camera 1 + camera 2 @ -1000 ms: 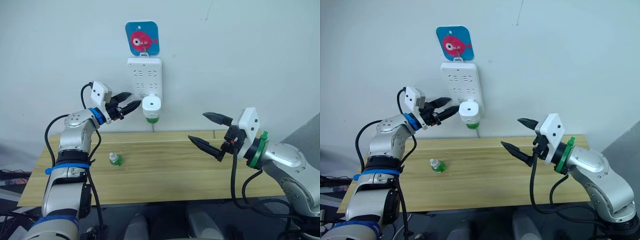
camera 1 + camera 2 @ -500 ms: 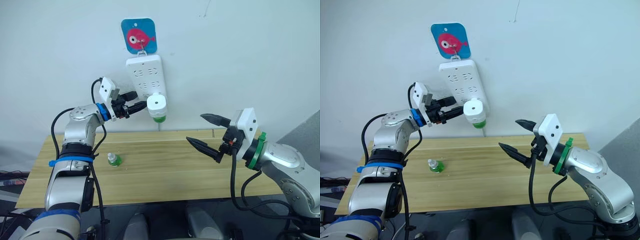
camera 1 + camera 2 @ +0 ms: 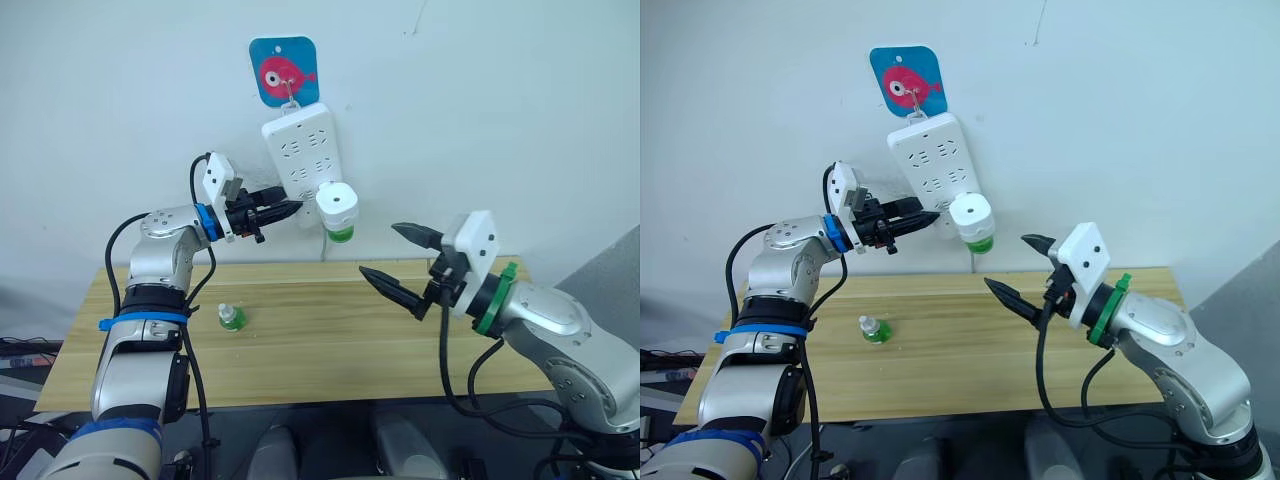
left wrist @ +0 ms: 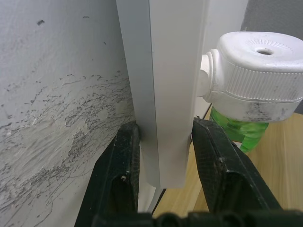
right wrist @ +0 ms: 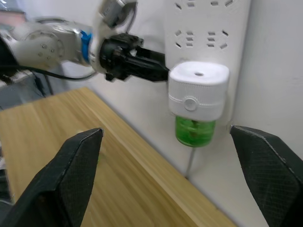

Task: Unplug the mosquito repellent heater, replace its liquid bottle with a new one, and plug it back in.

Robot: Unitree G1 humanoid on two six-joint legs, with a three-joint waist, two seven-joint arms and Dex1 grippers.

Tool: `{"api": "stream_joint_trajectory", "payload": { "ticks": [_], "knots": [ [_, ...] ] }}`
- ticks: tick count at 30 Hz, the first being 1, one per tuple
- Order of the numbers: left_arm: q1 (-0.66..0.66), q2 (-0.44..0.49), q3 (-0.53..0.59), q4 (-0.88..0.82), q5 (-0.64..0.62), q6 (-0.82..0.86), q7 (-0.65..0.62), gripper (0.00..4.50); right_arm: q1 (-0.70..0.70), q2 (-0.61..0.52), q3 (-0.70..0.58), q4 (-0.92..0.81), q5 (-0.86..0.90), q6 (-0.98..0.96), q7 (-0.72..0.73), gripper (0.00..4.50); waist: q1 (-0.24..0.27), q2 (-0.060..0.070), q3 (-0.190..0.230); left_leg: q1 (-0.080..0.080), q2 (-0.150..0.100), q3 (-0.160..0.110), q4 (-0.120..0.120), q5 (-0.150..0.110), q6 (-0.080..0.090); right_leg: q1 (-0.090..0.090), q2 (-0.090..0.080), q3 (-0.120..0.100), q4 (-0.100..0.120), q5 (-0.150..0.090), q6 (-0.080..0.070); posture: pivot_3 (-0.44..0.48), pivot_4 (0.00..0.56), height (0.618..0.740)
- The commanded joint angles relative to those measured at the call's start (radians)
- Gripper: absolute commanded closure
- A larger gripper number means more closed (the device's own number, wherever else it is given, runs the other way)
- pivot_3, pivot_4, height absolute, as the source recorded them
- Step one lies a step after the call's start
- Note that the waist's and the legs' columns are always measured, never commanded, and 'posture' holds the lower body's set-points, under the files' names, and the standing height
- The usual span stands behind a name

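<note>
The mosquito repellent heater [image 3: 338,204], a white rounded unit with a green liquid bottle [image 3: 341,235] under it, is plugged into the lower end of a white power strip [image 3: 304,158] on the wall. The strip hangs tilted, its lower end swung right. My left gripper [image 3: 292,209] is shut on the strip's lower edge, and its fingers [image 4: 124,165] clamp both sides beside the heater [image 4: 255,71]. Right of and below the heater, my right gripper [image 3: 378,249] is open and points at the heater [image 5: 199,87]. A small green bottle [image 3: 231,318] stands on the table.
The strip hangs from a hook on a blue fish sign [image 3: 284,72]. Its cable [image 3: 322,245] drops behind the wooden table [image 3: 300,345]. The wall stands directly behind the heater.
My left gripper has shut on the strip's lower edge, and the strip has swung right with the heater. My right gripper has moved left, closer to the heater.
</note>
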Motion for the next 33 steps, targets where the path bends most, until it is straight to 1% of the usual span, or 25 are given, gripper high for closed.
{"api": "stream_joint_trajectory", "payload": {
  "ticks": [1,4,8,13,24,27,29,30,33],
  "knots": [
    [-0.008,-0.004,0.011,-0.066,-0.011,0.000,0.027,3.13,-0.077,0.086,0.070,-0.032,-0.092,0.079,-0.158,0.00,0.000,0.000,0.000,0.000,0.000,0.000,0.000,0.000,0.000,0.000,0.000,0.000,0.000,0.000,0.000,-0.214,0.187,0.729],
    [0.006,-0.008,0.011,-0.099,-0.018,0.016,0.033,3.13,-0.127,0.178,0.127,-0.005,-0.150,0.140,-0.249,0.00,0.001,0.000,0.000,-0.001,0.000,-0.001,0.000,0.000,0.000,0.000,0.000,0.000,0.000,0.001,-0.001,-0.213,0.188,0.729],
    [0.020,-0.014,0.008,-0.136,-0.021,0.037,0.041,3.16,-0.189,0.272,0.194,0.067,-0.227,0.168,-0.315,0.00,0.002,0.000,0.000,-0.002,0.000,-0.001,0.000,0.000,0.000,-0.001,-0.001,-0.001,-0.001,0.001,-0.002,-0.207,0.189,0.729],
    [0.024,-0.020,0.006,-0.160,-0.021,0.052,0.048,3.16,-0.250,0.337,0.226,0.156,-0.306,0.134,-0.337,0.00,0.003,0.000,0.000,-0.003,-0.001,-0.003,0.000,0.000,0.000,-0.001,-0.001,-0.003,-0.001,0.001,-0.002,-0.191,0.186,0.729],
    [0.037,-0.023,0.009,-0.195,-0.023,0.066,0.057,3.17,-0.325,0.434,0.217,0.330,-0.405,0.053,-0.330,0.00,0.004,0.001,0.000,-0.004,-0.001,-0.004,0.000,0.000,0.000,-0.002,-0.002,-0.005,-0.001,0.001,-0.002,-0.179,0.184,0.729],
    [0.038,-0.023,0.010,-0.199,-0.023,0.068,0.059,3.17,-0.328,0.454,0.210,0.343,-0.413,0.050,-0.321,0.67,0.004,0.001,0.001,-0.006,-0.001,-0.005,0.000,0.000,0.000,-0.004,-0.002,-0.006,-0.001,0.001,-0.002,-0.178,0.184,0.729],
    [0.039,-0.024,0.010,-0.202,-0.021,0.069,0.061,3.17,-0.327,0.458,0.209,0.343,-0.419,0.050,-0.316,1.39,0.004,0.001,0.001,-0.008,-0.001,-0.006,0.000,0.000,0.000,-0.006,-0.002,-0.006,0.000,0.001,-0.002,-0.178,0.185,0.729],
    [0.039,-0.024,0.010,-0.201,-0.021,0.069,0.063,3.17,-0.327,0.460,0.208,0.340,-0.423,0.051,-0.314,1.56,0.004,0.001,0.001,-0.008,-0.001,-0.005,0.000,0.000,0.000,-0.006,-0.002,-0.006,0.000,0.001,-0.002,-0.178,0.185,0.729],
    [0.041,-0.023,0.009,-0.195,-0.011,0.066,0.073,3.17,-0.324,0.460,0.214,0.318,-0.442,0.059,-0.309,1.55,0.004,0.001,0.001,-0.008,-0.002,-0.006,0.000,0.000,0.000,-0.006,-0.002,-0.006,0.000,0.001,-0.002,-0.184,0.187,0.729]
  ]
}}
